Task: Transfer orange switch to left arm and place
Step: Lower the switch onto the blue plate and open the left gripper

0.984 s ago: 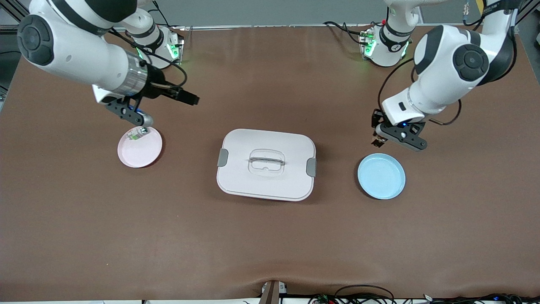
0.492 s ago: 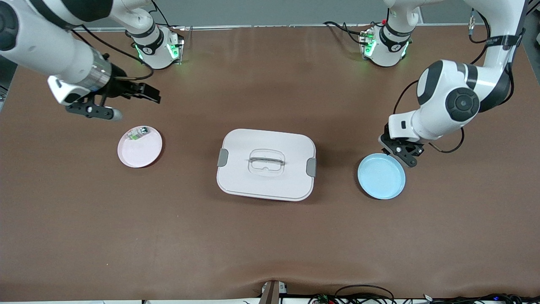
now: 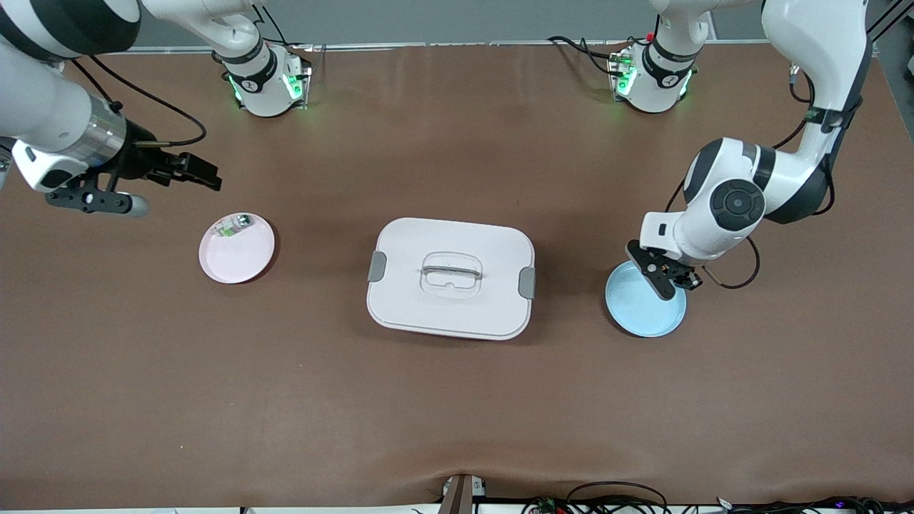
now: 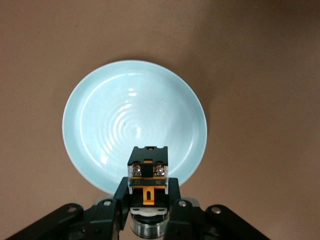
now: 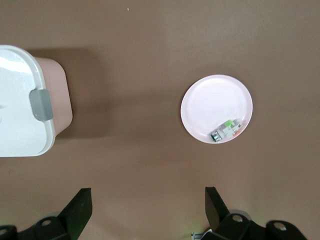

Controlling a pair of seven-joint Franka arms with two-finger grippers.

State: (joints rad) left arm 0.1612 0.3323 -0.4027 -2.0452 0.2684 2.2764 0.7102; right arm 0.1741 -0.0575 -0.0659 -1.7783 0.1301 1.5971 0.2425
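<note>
My left gripper [image 3: 663, 275] hangs over the edge of the blue plate [image 3: 646, 303] nearest the left arm's base. In the left wrist view it [image 4: 148, 192] is shut on the orange switch [image 4: 148, 172], a small black block with an orange face, well above the blue plate [image 4: 135, 120]. The switch is hidden in the front view. My right gripper [image 3: 205, 175] is open and empty, up over bare table beside the pink plate [image 3: 239, 257], toward the right arm's end; it also shows in the right wrist view [image 5: 147, 210]. The white box [image 3: 428, 243] stands mid-table between the plates.
A small clear-and-green part [image 3: 232, 227] lies on the pink plate's rim side nearest the robots; it shows in the right wrist view [image 5: 225, 131] on the pink plate [image 5: 210, 100]. The box's corner and a grey latch [image 5: 41, 104] show there too. Brown table all around.
My left gripper has come down and toward the front camera, from beside the blue plate to over its edge. My right gripper has drawn away from the pink plate toward the right arm's end.
</note>
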